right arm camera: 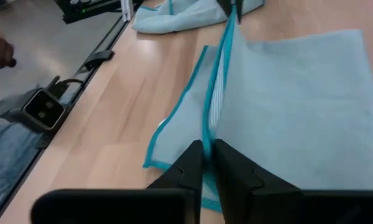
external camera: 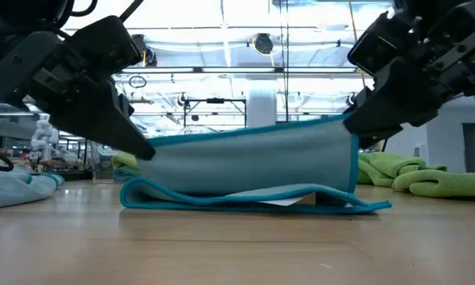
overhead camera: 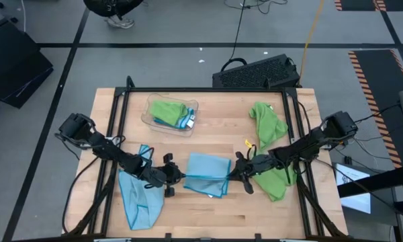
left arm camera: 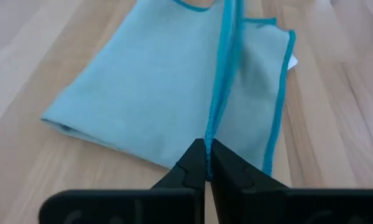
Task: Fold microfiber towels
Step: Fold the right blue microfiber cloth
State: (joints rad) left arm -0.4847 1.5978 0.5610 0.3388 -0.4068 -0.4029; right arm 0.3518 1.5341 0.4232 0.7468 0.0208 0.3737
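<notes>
Jaws on both grippers, left gripper (left arm camera: 207, 163) and right gripper (right arm camera: 208, 163), are pinching the blue towel (overhead camera: 208, 173) edge; right's looking looser, so that corner's risking slipping.

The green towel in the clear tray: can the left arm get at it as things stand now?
Probably not right away. The left gripper is shut on the blue towel, stretched between both arms. Once released, the path to the green towel in the tray looks clear.
</notes>
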